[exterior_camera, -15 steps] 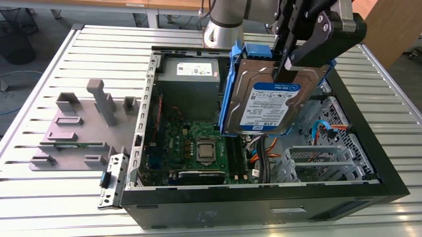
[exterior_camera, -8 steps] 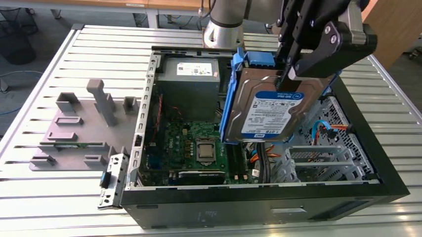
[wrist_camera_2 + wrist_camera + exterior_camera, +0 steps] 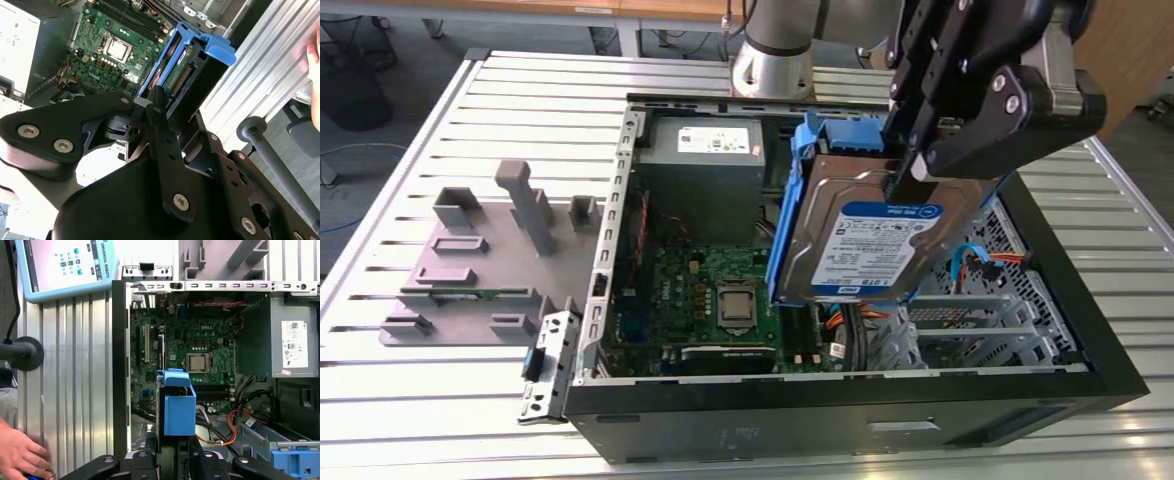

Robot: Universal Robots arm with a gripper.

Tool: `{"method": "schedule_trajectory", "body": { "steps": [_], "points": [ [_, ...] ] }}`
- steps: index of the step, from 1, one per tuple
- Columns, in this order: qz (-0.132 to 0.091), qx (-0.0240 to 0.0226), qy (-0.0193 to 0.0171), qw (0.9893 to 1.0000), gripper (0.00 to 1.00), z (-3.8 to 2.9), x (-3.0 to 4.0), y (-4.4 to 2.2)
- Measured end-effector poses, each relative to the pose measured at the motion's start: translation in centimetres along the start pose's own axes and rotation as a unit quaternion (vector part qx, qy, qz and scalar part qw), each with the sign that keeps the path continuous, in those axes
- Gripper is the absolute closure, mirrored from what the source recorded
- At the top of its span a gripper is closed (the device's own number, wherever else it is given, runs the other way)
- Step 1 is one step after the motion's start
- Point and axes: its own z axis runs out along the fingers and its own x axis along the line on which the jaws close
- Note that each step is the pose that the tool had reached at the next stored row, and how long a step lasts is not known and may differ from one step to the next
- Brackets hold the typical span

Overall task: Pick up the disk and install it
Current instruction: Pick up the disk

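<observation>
Ribbed aluminium table [image 3: 400,400], all long flat slats. A black PC case [image 3: 854,425] lies open on it, with a green motherboard [image 3: 720,290] inside and a grey power supply box [image 3: 700,165] at the far end. The gripper [image 3: 907,185] is pinching the disk [image 3: 867,245], silver with blue plastic rails, held on edge above the open case. A grey moulded fixture [image 3: 467,260] sits just beside the case, at the exterior view's left.

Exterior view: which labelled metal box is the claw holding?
The flat silver metal hard drive with blue rails, raised over the black case; the grey power-supply box sits inside.
</observation>
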Motion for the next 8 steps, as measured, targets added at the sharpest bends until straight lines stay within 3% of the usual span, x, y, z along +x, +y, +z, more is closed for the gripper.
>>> {"method": "schedule_trajectory", "body": {
  "steps": [8],
  "points": [
    [0.000, -0.0019, 0.0001, 1.0000, 0.65, 0.01, 0.51, -1.49]
  ]
}}
